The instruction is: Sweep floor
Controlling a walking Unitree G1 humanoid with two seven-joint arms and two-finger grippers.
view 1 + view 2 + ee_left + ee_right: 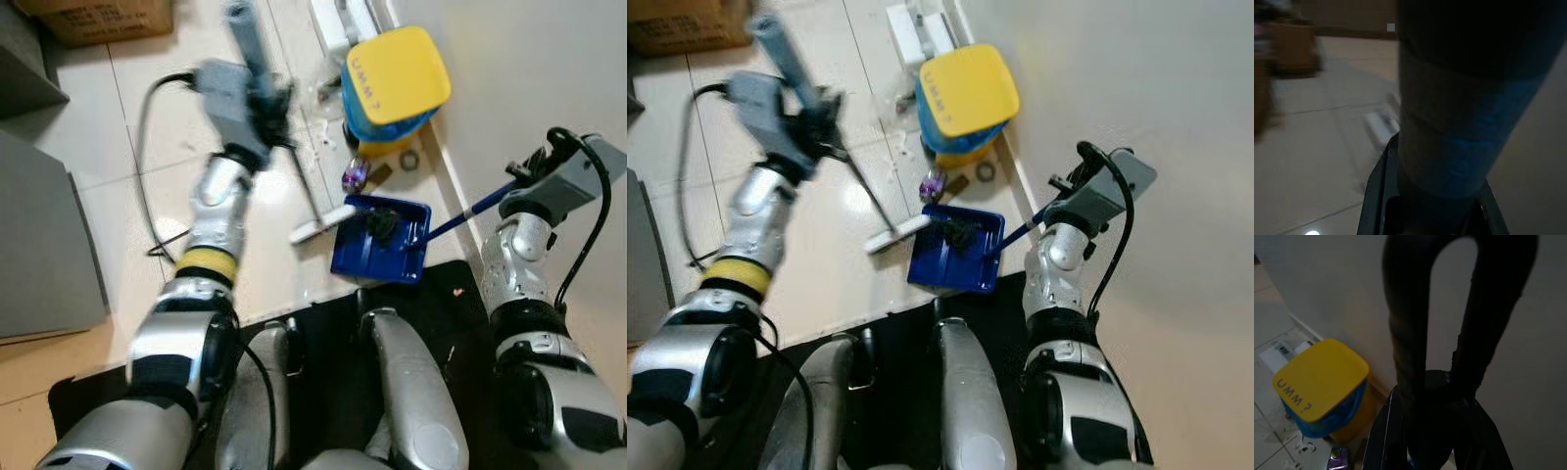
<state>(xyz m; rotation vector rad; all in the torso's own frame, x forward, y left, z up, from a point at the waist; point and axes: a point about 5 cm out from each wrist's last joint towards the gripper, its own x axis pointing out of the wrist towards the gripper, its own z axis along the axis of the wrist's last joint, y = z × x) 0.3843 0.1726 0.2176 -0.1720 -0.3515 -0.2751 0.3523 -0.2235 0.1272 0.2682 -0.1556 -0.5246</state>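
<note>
Blue dustpan [380,241], one, on pale tile near the wall, holding one dark clump of sweepings [382,223]; its long handle is clamped in the right gripper [516,186]. Broom [315,227], one: white head touching the pan's rim, grey handle clasped by the left gripper [265,98]. Yellow-lidded bin [392,83] with blue liner, one, beyond the pan, contents hidden. Purple item [354,175], one, between bin and pan.

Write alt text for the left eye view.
The left pincer holds a broom whose head meets a blue dustpan with dark debris inside, its handle held by the right pincer. A yellow-lidded bin stands beyond by the wall.
</note>
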